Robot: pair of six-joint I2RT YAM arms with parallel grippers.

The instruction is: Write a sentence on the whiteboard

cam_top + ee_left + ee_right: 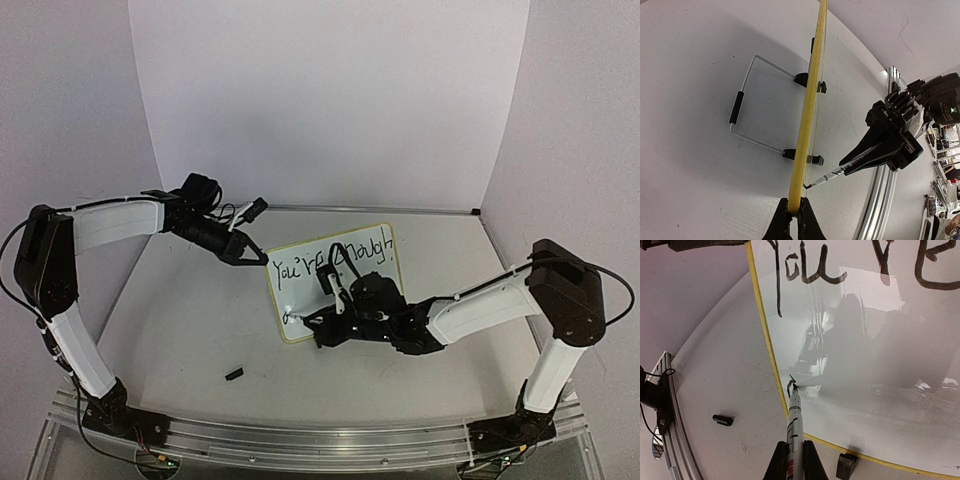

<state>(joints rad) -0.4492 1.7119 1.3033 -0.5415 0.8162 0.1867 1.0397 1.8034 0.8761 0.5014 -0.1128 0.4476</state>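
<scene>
The whiteboard (300,297) stands tilted near the table's middle, and black words of the sentence (335,262) run along its top. My left gripper (262,258) is shut on the board's upper left corner; in the left wrist view its jaws (794,212) pinch the yellow rim (807,115). My right gripper (794,455) is shut on a white marker (794,422). The marker tip touches the board (855,340) low on its left side, where a small black stroke (789,387) begins. "You" (805,265) shows above it.
A black marker cap (234,375) lies on the table in front of the board, also seen as the cap (722,420) left of the marker. A wire stand (747,100) with black clip feet (846,465) props the board. An aluminium rail (300,440) runs along the near edge.
</scene>
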